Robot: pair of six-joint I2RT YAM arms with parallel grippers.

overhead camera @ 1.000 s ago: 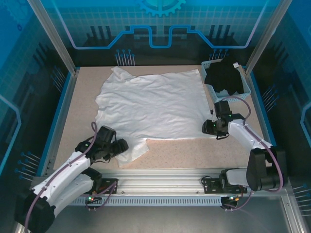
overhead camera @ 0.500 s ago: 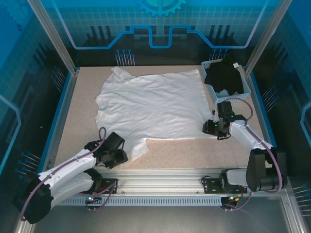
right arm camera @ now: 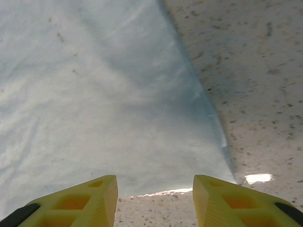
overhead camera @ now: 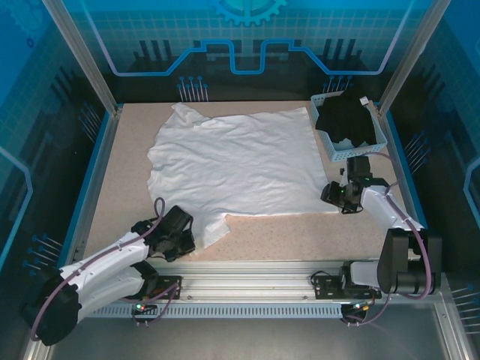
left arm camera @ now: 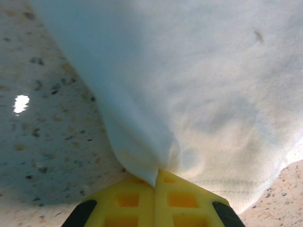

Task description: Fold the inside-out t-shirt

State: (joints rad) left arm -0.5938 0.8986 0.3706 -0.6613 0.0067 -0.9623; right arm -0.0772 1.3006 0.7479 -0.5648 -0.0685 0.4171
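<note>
Above, we see a speckled bench (overhead camera: pixel 124 187) with the shirt (overhead camera: pixel 240 161) spread flat, unfolded. At the left wrist, our left gripper (left arm camera: pixel 154 182) is clamped on the shirt's near edge. At the right wrist, our right gripper (right arm camera: pixel 155 189) stands open at the hem, holding nothing; we judge all folding undone.

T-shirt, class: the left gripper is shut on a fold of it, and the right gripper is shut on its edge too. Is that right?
Not quite. The right gripper is open: the right wrist view shows its jaws apart, with the t-shirt edge lying just beyond them, ungripped. The left gripper is indeed shut on a fold of it.
</note>
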